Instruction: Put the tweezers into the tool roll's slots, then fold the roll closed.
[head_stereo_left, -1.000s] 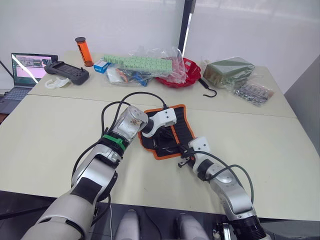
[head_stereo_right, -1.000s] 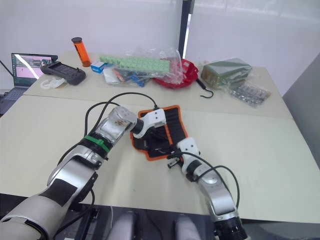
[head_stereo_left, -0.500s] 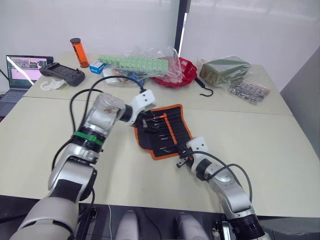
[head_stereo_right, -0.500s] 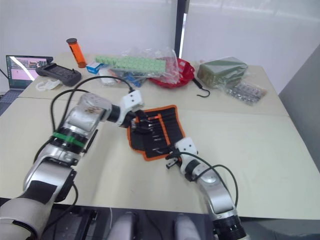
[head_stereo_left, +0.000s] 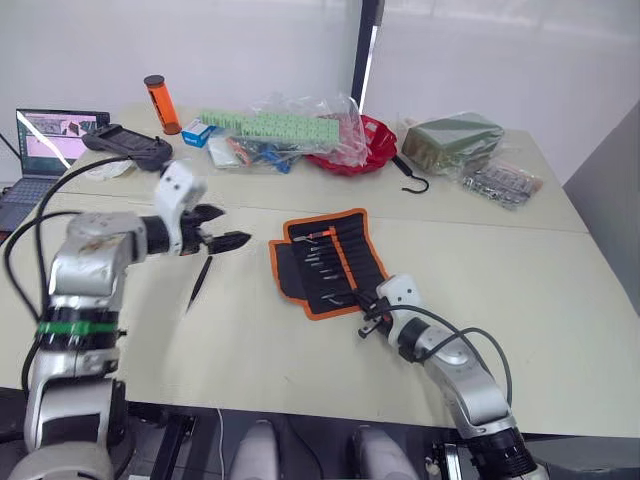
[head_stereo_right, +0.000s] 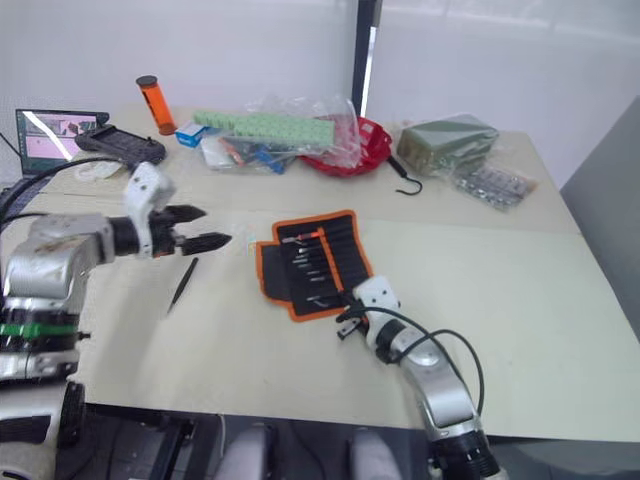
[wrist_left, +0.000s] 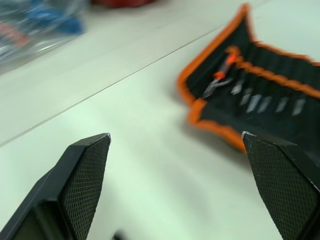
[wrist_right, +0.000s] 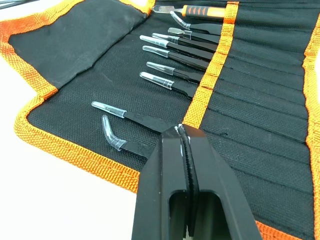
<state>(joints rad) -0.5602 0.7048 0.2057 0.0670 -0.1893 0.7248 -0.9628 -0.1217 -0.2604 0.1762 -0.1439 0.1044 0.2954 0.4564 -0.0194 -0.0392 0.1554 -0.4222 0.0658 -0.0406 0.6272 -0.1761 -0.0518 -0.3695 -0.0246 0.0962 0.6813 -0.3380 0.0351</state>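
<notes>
Cream table (head_stereo_left: 560, 290), cluttered far edge, tool roll (head_stereo_left: 325, 262) lying unfolded

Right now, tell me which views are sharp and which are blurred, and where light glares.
Left wrist view: the tool roll and table are soft and out of focus, while the gripper's fingers are crisp. Right wrist view: the tweezers are sharp, their clear tip caps catching highlights. Eye views: evenly lit, mild glare on the plastic bags, and the lone tweezer casts only a soft shadow.
</notes>
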